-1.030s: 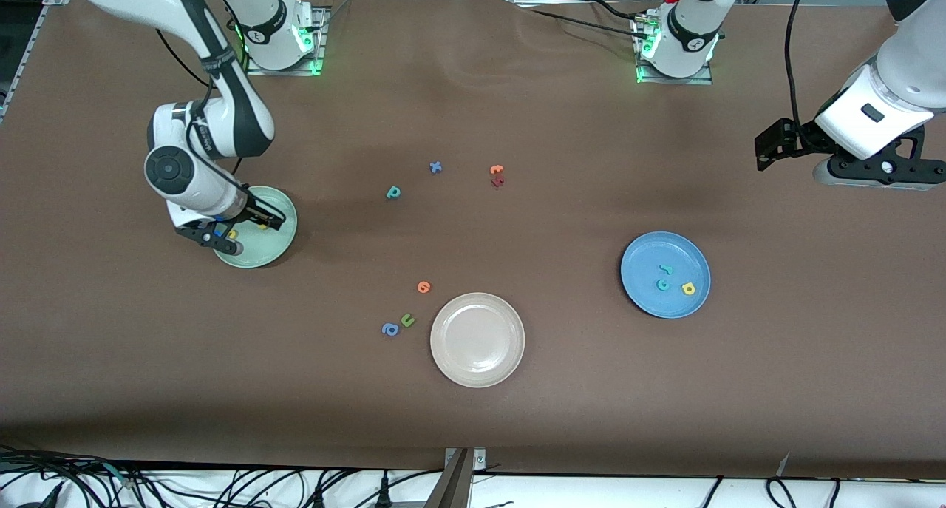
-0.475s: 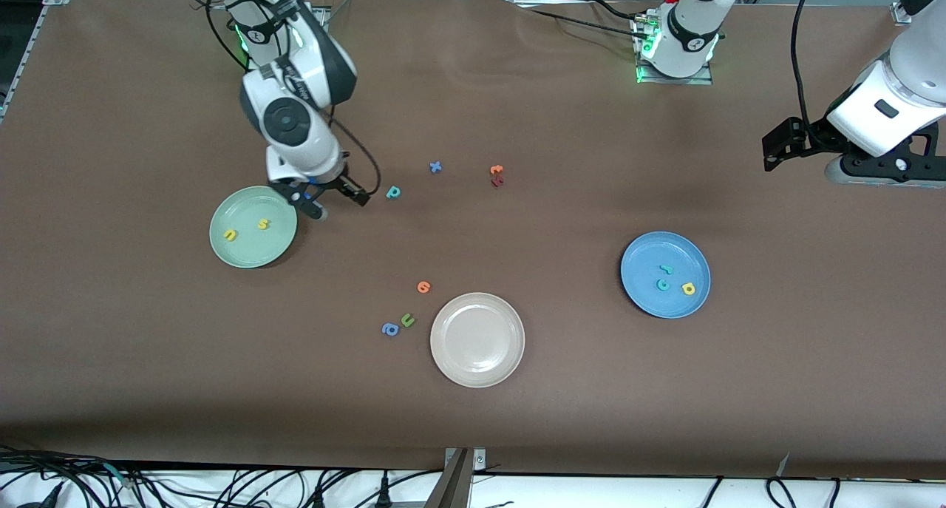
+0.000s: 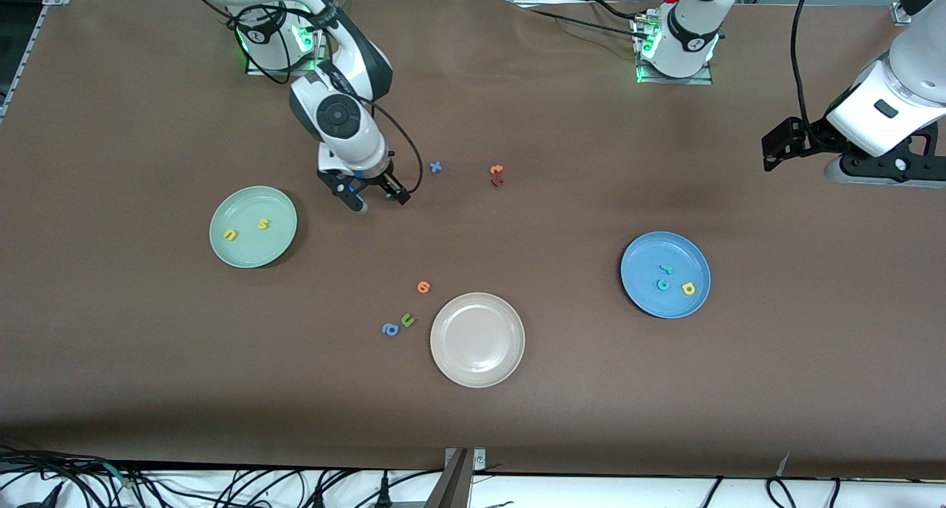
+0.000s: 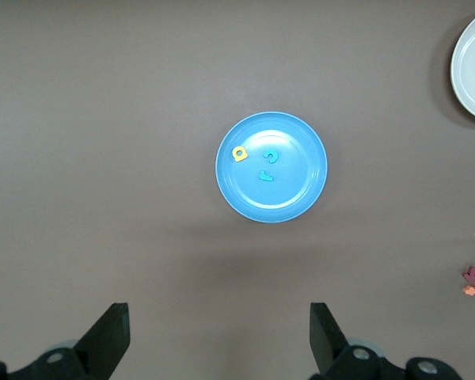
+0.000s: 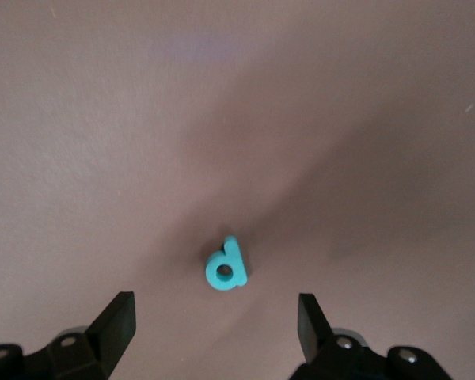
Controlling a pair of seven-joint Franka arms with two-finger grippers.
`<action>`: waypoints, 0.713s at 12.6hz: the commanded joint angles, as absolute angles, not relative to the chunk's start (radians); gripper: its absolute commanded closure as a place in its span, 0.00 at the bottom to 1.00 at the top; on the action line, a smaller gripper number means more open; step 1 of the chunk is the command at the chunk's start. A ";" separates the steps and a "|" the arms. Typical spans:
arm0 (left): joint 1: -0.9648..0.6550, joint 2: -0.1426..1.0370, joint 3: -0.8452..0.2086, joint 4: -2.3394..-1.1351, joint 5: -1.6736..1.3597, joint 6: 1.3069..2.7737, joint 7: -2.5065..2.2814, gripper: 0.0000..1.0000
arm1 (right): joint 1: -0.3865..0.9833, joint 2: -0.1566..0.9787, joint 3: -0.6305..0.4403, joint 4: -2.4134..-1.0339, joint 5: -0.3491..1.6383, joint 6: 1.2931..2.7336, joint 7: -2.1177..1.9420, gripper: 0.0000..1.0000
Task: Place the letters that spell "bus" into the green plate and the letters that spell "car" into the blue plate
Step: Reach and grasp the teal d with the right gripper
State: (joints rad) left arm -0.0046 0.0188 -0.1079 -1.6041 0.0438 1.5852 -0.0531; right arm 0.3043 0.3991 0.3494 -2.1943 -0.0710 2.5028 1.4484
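Now: right gripper [image 5: 210, 324] jaws open over teal "b" [image 5: 226, 267]; left gripper [image 4: 219, 340] waits

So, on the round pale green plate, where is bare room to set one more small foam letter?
The round pale green plate holds a yellow "u" and a yellow "s" near its middle. The part toward the right arm's base and the rim nearest the front camera are bare.

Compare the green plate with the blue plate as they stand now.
The green plate holds two letters, both yellow; the blue plate holds three, two teal and one yellow. The green plate lies toward the right arm's end of the table, the blue plate toward the left arm's end, slightly nearer the front camera. Both are round, shallow-rimmed and look the same size.
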 commanded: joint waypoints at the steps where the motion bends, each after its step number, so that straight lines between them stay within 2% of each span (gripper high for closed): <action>1: 0.005 0.028 -0.114 -1.577 0.014 1.562 -0.038 0.00 | 0.311 0.440 0.347 -2.180 -0.080 2.533 1.466 0.21; 2: 0.005 0.028 -0.114 -1.577 0.014 1.562 -0.038 0.00 | 0.311 0.448 0.347 -2.184 -0.083 2.542 1.465 0.27; 4: 0.005 0.028 -0.114 -1.577 0.014 1.562 -0.038 0.00 | 0.311 0.448 0.342 -2.200 -0.118 2.542 1.459 0.29; 5: 0.006 0.028 -0.114 -1.577 0.000 1.562 -0.040 0.00 | 0.310 0.448 0.338 -2.206 -0.136 2.542 1.459 0.37; 9: 0.008 0.028 -0.114 -1.577 -0.008 1.560 -0.040 0.00 | 0.310 0.454 0.333 -2.210 -0.143 2.557 1.457 0.39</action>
